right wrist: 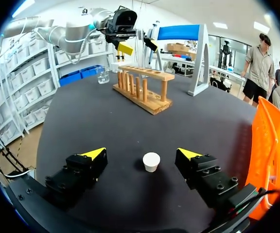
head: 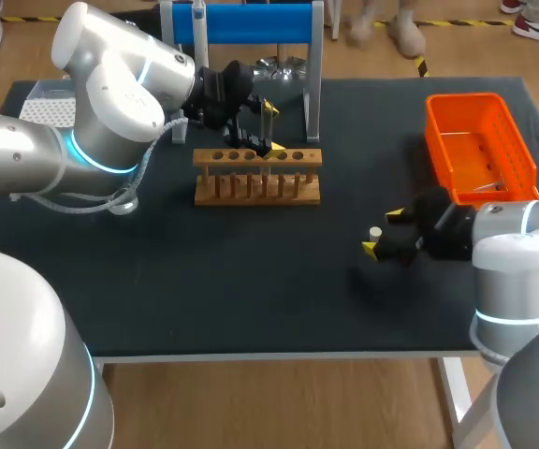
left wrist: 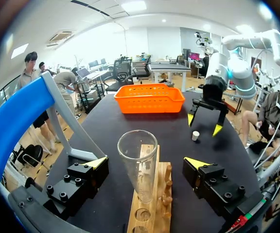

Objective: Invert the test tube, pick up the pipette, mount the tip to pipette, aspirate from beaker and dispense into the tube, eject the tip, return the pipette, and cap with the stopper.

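Note:
A clear test tube (left wrist: 139, 165) stands upright, mouth up, in the wooden rack (head: 257, 178). My left gripper (left wrist: 147, 162) is open around it, and neither finger touches the glass. In the head view the left gripper (head: 269, 128) hangs over the rack's middle. A small white stopper (right wrist: 151, 161) stands on the black table between the fingers of my right gripper (right wrist: 141, 153), which is open with a gap on each side. From above, the stopper (head: 375, 233) and the right gripper (head: 382, 232) are at the table's right. The pipette (head: 199, 19) hangs on the blue stand (head: 251, 23).
An orange basket (head: 480, 145) sits at the far right, close to my right arm. A white tip box (head: 50, 108) lies at the back left, behind my left arm. A glass beaker (right wrist: 101, 74) stands beyond the rack near the left arm.

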`<act>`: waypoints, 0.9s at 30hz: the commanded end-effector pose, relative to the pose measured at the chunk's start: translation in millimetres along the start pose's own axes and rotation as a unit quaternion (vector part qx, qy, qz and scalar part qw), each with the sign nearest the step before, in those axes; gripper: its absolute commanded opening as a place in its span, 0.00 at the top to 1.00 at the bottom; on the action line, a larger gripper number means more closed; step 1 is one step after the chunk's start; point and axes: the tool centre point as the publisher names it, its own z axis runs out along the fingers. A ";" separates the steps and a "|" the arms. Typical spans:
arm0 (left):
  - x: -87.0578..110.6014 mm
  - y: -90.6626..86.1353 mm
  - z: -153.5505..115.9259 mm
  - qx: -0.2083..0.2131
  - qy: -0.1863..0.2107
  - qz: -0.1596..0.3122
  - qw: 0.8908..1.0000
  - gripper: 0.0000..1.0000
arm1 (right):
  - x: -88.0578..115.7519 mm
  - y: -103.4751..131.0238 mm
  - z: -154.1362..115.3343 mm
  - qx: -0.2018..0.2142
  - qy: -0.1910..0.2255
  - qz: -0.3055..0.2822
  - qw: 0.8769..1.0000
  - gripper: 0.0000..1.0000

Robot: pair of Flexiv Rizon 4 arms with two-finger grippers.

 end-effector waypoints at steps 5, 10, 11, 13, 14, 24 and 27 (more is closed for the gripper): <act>-1.2 -0.7 -0.1 -0.002 0.003 -0.001 1.000 0.00 | -0.1 -0.9 8.6 0.006 -0.002 0.002 1.000 0.18; -1.2 -0.7 -0.1 -0.002 0.003 -0.001 1.000 0.00 | -2.8 -1.8 10.7 0.009 -0.004 0.003 1.000 0.25; -1.2 -0.7 -0.1 -0.002 0.003 -0.001 1.000 0.00 | -2.9 -1.8 10.8 0.009 -0.005 0.003 1.000 0.27; -1.2 -0.7 -0.1 -0.002 0.003 -0.001 1.000 0.00 | -3.9 -2.2 11.8 0.010 -0.005 0.005 1.000 0.31; -1.2 -0.7 -0.1 -0.002 0.003 -0.001 1.000 0.00 | -4.5 -2.4 12.1 0.010 -0.005 0.005 1.000 0.35; -1.2 -0.7 -0.1 -0.002 0.003 -0.001 1.000 0.00 | -9.2 -3.8 13.6 0.009 -0.009 0.011 1.000 0.51; -1.2 -0.7 -0.1 -0.002 0.003 -0.001 1.000 0.00 | -10.3 -4.5 13.8 0.009 -0.009 0.013 1.000 0.51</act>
